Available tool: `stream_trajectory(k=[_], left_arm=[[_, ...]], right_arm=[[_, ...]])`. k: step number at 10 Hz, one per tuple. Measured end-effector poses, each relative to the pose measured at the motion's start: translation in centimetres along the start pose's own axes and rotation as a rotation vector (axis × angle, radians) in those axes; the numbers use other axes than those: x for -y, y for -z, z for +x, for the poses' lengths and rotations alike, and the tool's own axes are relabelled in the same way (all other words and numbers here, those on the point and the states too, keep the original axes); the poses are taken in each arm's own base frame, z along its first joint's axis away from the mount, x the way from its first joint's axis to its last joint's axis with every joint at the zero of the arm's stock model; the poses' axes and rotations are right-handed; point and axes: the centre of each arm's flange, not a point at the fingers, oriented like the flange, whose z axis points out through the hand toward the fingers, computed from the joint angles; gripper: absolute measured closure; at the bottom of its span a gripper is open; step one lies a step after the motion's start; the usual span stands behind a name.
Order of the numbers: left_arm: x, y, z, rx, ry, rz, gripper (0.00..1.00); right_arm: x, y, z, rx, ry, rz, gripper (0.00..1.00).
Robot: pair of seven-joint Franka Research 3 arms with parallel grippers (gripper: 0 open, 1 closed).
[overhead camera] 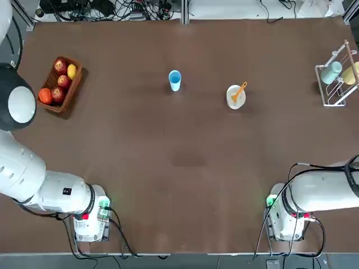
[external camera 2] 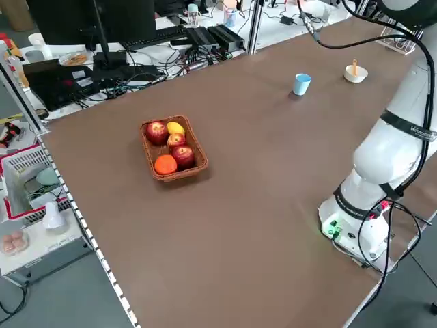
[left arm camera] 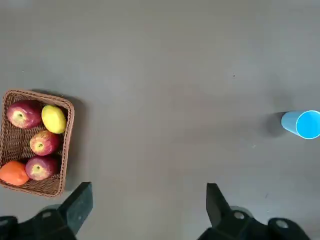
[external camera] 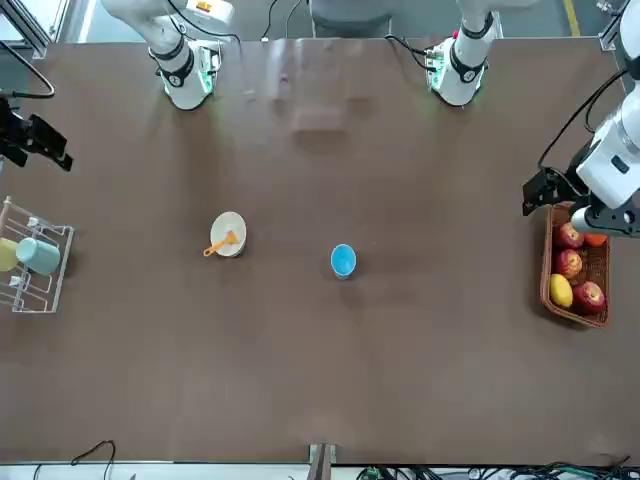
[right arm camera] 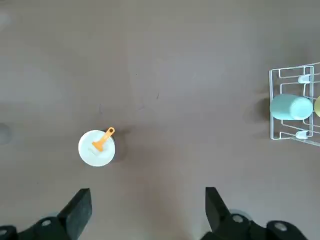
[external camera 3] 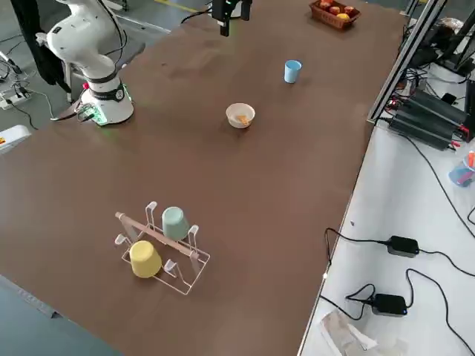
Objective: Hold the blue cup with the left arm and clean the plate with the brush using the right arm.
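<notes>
The blue cup (overhead camera: 174,80) stands upright past mid-table, also showing far off in the left wrist view (left arm camera: 303,124). To its right sits the small white plate (overhead camera: 235,97), with the orange brush (overhead camera: 240,89) lying in it and its handle sticking over the rim. My left gripper (left arm camera: 147,205) hangs open and empty high above the table's left side, between the basket and the cup. My right gripper (right arm camera: 147,205) is also open and empty, held high over the right side with the plate (right arm camera: 96,148) and brush (right arm camera: 103,139) below it.
A wicker basket (overhead camera: 69,91) of apples, a lemon and an orange sits at the far left. A wire rack (overhead camera: 335,84) at the far right holds a teal cup (overhead camera: 331,71) and a yellow cup (overhead camera: 350,74). Both arm bases (overhead camera: 91,216) stand at the near edge.
</notes>
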Motion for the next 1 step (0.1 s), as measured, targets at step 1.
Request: stream_trajectory(k=[1], left_arm=[[0.00,0.00,0.00,0.000,0.000,0.000,0.00]], right_arm=[[0.00,0.00,0.00,0.000,0.000,0.000,0.00]])
